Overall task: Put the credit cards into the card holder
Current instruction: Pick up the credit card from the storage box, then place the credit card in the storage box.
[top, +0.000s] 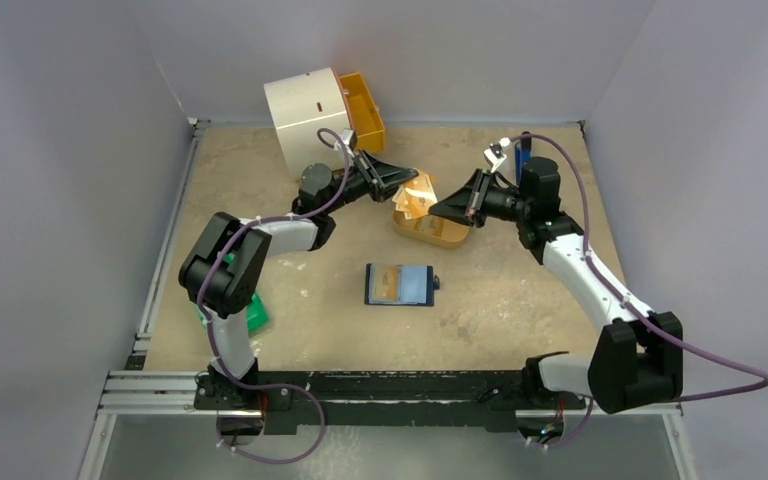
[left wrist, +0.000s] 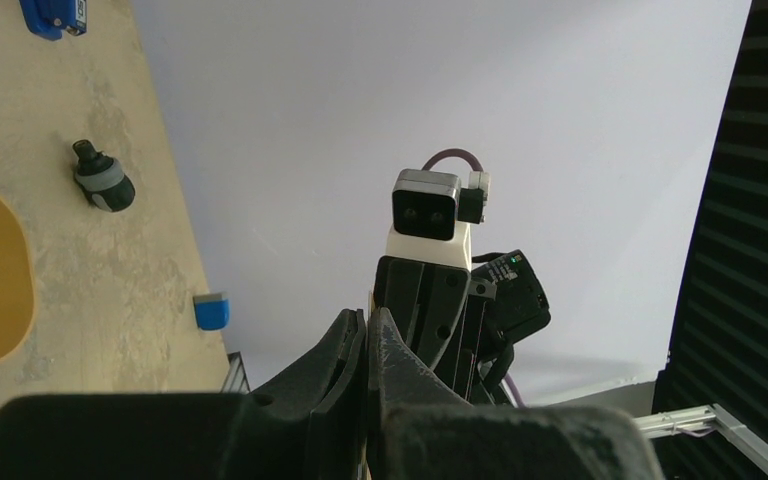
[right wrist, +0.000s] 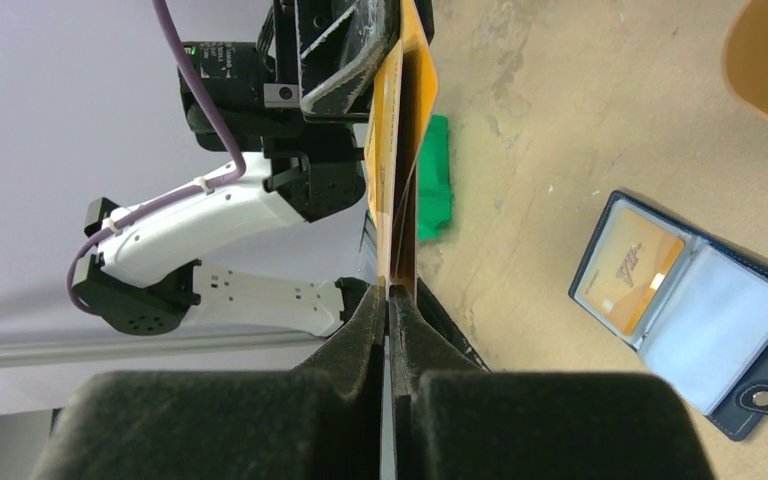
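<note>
The card holder point(top: 398, 284) lies open mid-table, with one credit card point(top: 384, 283) in its left pocket. It also shows in the right wrist view point(right wrist: 690, 310). My left gripper point(top: 412, 183) and right gripper point(top: 438, 210) meet tip to tip above the orange oval tray point(top: 450, 236). Both are shut on a small fan of credit cards point(top: 421, 196) held in the air. In the right wrist view my right gripper point(right wrist: 390, 295) pinches the near end of the edge-on cards point(right wrist: 400, 150), and the left fingers point(right wrist: 355, 60) clamp the far end. My left gripper point(left wrist: 368, 325) looks closed.
A white drum point(top: 305, 115) and a yellow bin point(top: 365, 110) stand at the back left. A green box point(top: 255, 315) lies by the left arm's base. A blue object point(top: 523, 150) sits behind the right wrist. A small black-and-grey object point(left wrist: 100, 180) lies on the table.
</note>
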### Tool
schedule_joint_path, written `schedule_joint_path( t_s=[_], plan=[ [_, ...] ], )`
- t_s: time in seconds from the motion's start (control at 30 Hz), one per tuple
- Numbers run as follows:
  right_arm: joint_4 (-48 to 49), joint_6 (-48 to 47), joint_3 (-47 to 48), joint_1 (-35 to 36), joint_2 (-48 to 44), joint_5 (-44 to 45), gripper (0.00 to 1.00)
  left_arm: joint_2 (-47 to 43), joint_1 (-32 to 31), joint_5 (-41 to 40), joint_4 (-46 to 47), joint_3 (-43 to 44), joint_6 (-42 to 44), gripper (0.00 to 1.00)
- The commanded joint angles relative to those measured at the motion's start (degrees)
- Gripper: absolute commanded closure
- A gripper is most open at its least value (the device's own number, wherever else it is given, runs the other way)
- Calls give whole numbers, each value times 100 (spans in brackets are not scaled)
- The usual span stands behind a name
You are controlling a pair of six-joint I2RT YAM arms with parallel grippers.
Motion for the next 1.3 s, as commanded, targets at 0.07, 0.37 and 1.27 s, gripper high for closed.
schedule_joint_path(
  t_s=[0.07, 0.37, 1.27],
  plan=[
    [-418, -383, -23, -147, -335, -134, 100, 22, 176, -400, 376, 204, 0, 100],
    [-691, -550, -24, -246, -397, 43, 100, 88, 176, -399, 215, 295, 169, 100],
    [-3121, -2026, 434, -285, -1415, 1956, 100, 1337, -782, -2191, -4438, 1946, 3908, 100]
  ],
)
